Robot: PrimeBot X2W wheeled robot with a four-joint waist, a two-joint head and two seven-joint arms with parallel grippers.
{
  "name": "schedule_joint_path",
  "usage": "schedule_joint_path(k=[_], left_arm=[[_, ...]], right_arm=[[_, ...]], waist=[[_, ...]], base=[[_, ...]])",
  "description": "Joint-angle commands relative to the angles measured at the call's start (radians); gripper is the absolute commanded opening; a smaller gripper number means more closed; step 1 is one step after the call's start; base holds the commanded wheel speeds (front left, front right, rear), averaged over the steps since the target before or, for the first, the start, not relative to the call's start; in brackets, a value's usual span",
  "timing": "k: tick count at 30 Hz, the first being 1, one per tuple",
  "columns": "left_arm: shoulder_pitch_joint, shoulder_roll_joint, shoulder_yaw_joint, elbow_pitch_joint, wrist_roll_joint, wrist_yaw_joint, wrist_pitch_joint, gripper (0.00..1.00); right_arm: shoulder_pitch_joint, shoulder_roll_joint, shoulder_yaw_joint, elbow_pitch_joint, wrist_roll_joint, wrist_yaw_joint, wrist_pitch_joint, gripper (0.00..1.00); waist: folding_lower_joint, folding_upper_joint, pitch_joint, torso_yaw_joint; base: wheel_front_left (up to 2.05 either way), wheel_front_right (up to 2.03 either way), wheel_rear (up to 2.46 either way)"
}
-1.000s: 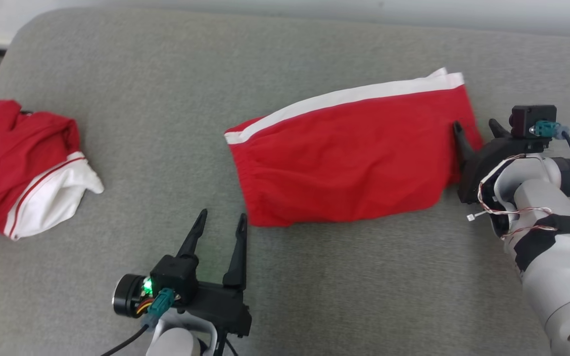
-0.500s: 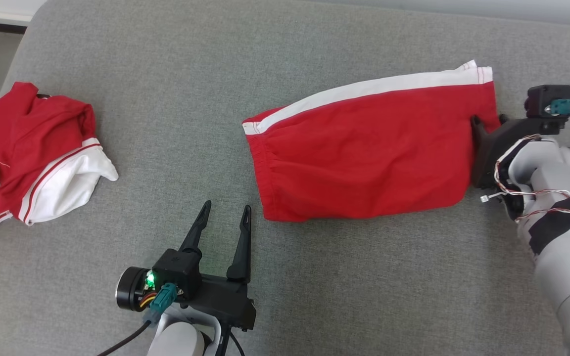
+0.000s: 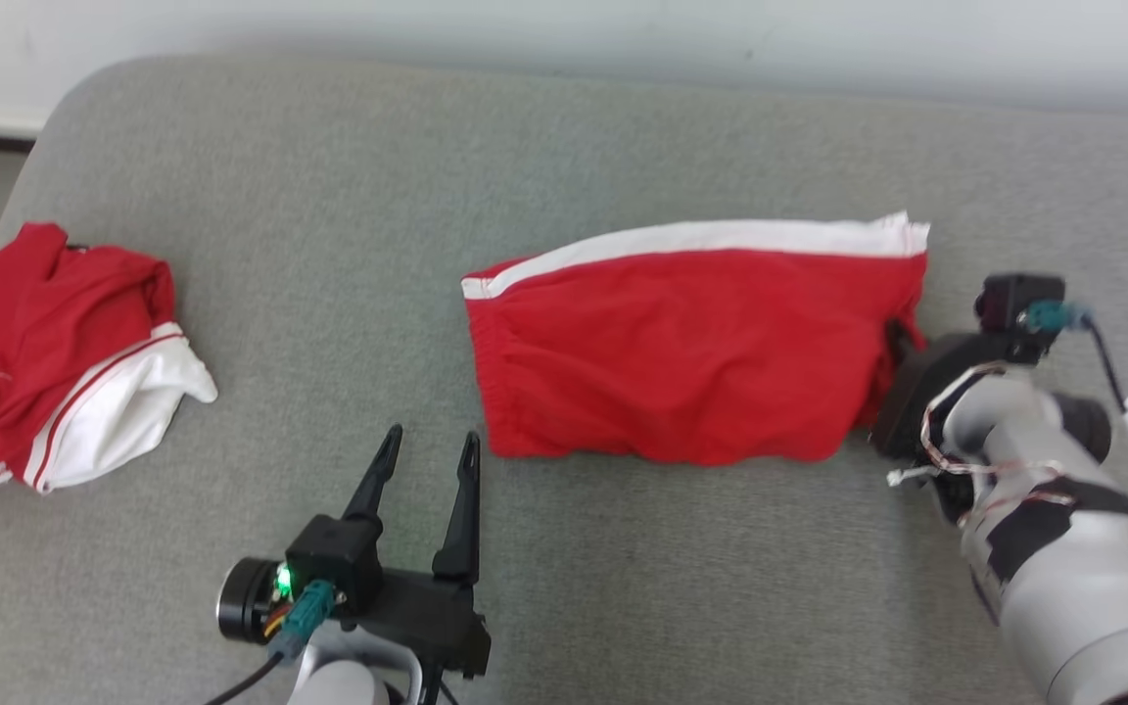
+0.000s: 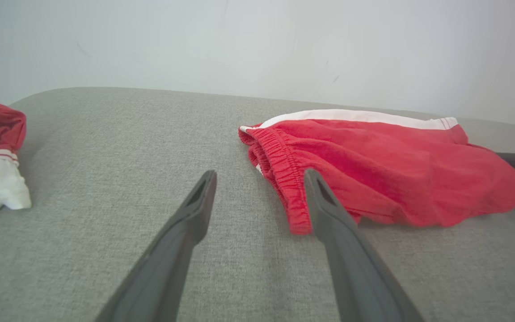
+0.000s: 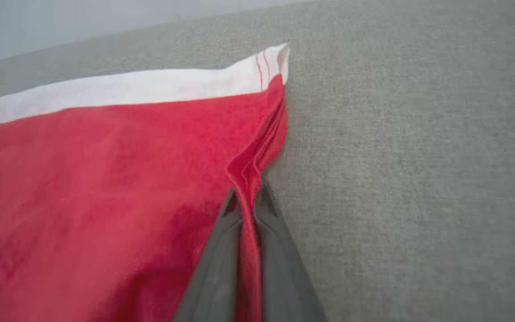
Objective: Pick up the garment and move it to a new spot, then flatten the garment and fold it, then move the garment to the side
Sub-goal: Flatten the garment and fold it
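1. The shorts (image 3: pixel 691 352) are red, with a white band along the far edge and a gathered elastic waist at their left end.
2. They lie folded over and mostly flat on the grey couch (image 3: pixel 329 196), right of centre, with soft wrinkles across the top layer and a rumpled near edge.
3. In the left wrist view the shorts (image 4: pixel 373 165) show their waistband end nearest the camera. The white band runs along the back.
4. The right hand (image 3: pixel 897 338) is at the shorts' right edge, fingers closed on the cloth.
5. In the right wrist view the right hand (image 5: pixel 246 197) has its two fingers pressed together on a raised fold of the shorts (image 5: pixel 105 179), below the white corner.
6. The left hand (image 3: pixel 432 436) hangs wide open and holds nothing, just off the shorts' near left corner.
7. In its own view the left hand (image 4: pixel 261 174) has the right finger's tip in front of the waistband.
8. A second red and white garment (image 3: pixel 55 352) lies crumpled at the couch's left end, well apart from the shorts.
9. A second ago the right hand's fingers stood spread astride the right edge. Now they have shut on it and the edge is bunched.
10. The white band now runs flatter across the head view, but the camera has shifted as well.
11. The left hand and the second garment have kept their places relative to the shorts' left end.
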Motion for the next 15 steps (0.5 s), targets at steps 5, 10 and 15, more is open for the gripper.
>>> schedule_joint_path(k=[5,10,15], left_arm=[[0.045,0.001,0.019,0.013,0.007,-0.009,-0.003,1.00],[0.079,0.001,0.036,0.028,0.018,-0.027,-0.003,1.00],[0.106,0.001,0.041,0.040,0.025,-0.034,-0.003,1.00]], right_arm=[[0.091,0.019,0.018,-0.020,0.050,0.000,-0.022,0.00],[0.185,0.010,0.039,-0.060,0.106,0.000,-0.042,0.00],[0.251,0.006,0.058,-0.085,0.137,0.000,-0.051,0.00]], waist=[[0.0000,-0.0001,-0.095,-0.080],[0.0000,-0.0001,-0.141,-0.112],[0.0000,-0.0001,-0.167,-0.126]], base=[[0.00,0.00,0.00],[0.00,0.00,0.00],[0.00,0.00,0.00]])
